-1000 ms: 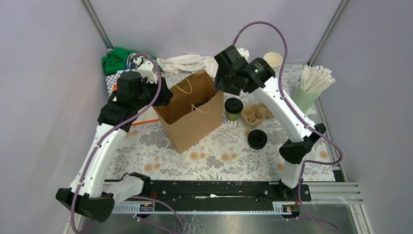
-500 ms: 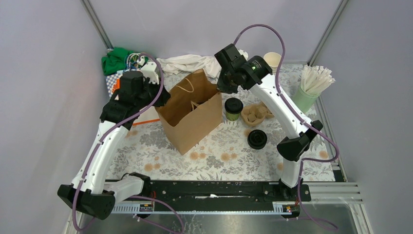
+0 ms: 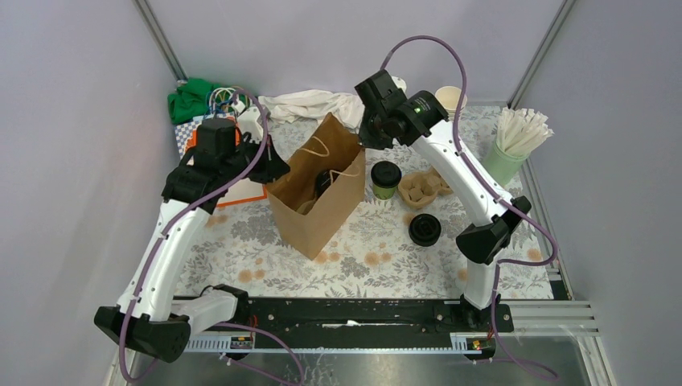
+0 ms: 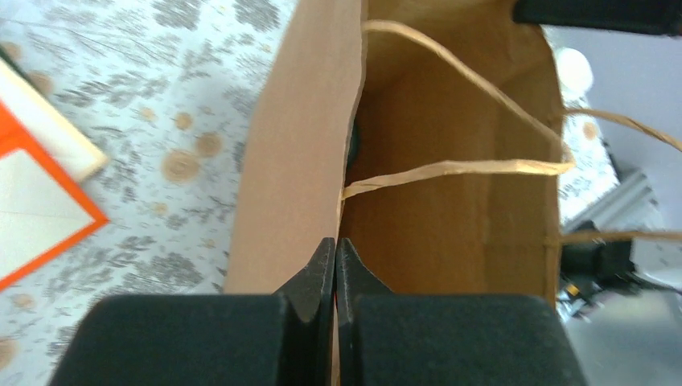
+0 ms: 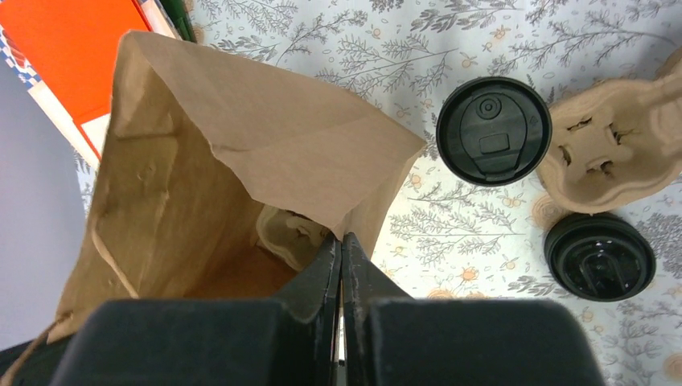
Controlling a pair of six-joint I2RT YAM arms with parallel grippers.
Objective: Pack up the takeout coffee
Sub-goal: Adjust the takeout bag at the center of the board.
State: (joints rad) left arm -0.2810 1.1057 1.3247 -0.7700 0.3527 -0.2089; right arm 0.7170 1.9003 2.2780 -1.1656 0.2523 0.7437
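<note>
A small green paper cup (image 3: 386,178) with a round black plastic lid is seen upright on the flower-patterned worktop (image 3: 378,257), just beside the right wall of an open brown paper bag (image 3: 318,221) with twisted paper handles. A pale pulp cup carrier (image 3: 424,187) is set just right of the cup, and a second round black lid (image 3: 425,229) lies on its near side. The bag's left rim is pinched by the clenched left gripper (image 4: 335,245), its far right rim by the clenched right gripper (image 5: 341,241). A dark shape (image 3: 324,182) is glimpsed inside the bag but cannot be identified.
</note>
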